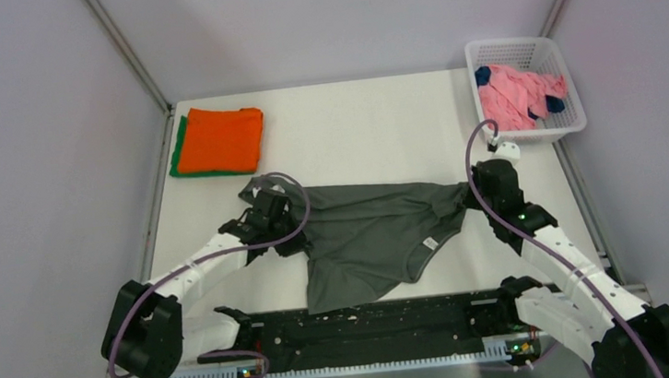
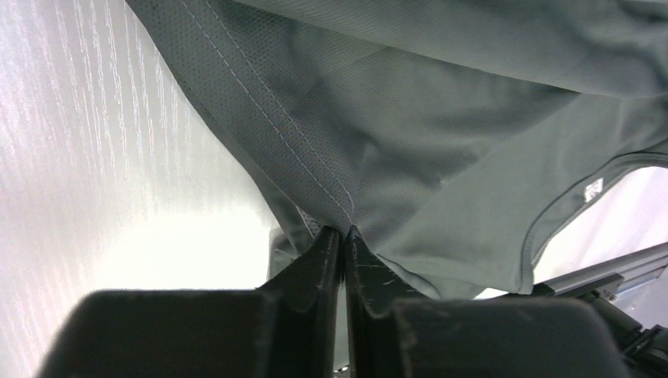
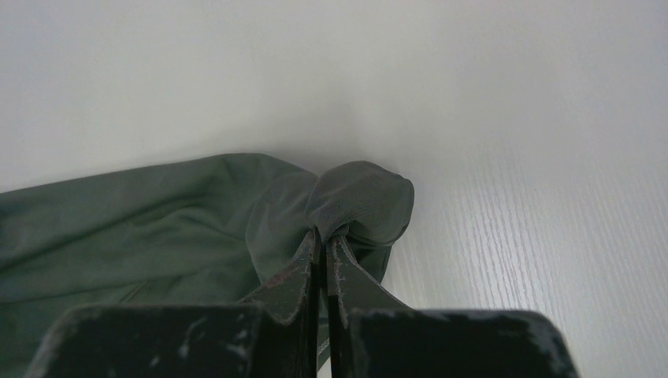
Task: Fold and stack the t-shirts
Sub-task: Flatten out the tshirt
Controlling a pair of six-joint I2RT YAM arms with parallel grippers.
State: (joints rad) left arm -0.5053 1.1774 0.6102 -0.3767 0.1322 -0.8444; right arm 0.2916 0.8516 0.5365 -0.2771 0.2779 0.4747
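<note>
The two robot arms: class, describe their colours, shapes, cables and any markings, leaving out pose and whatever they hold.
Both the left arm and the right arm have white link shells with black joints and black bases. A thin purple cable loops loosely along each. The left gripper and the right gripper have black, tapering fingers, scuffed with pale scratches.

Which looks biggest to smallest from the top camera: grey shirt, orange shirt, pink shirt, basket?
1. grey shirt, spread out on the table
2. basket
3. orange shirt and pink shirt: they look about the same size, so no ranking between them.
</note>
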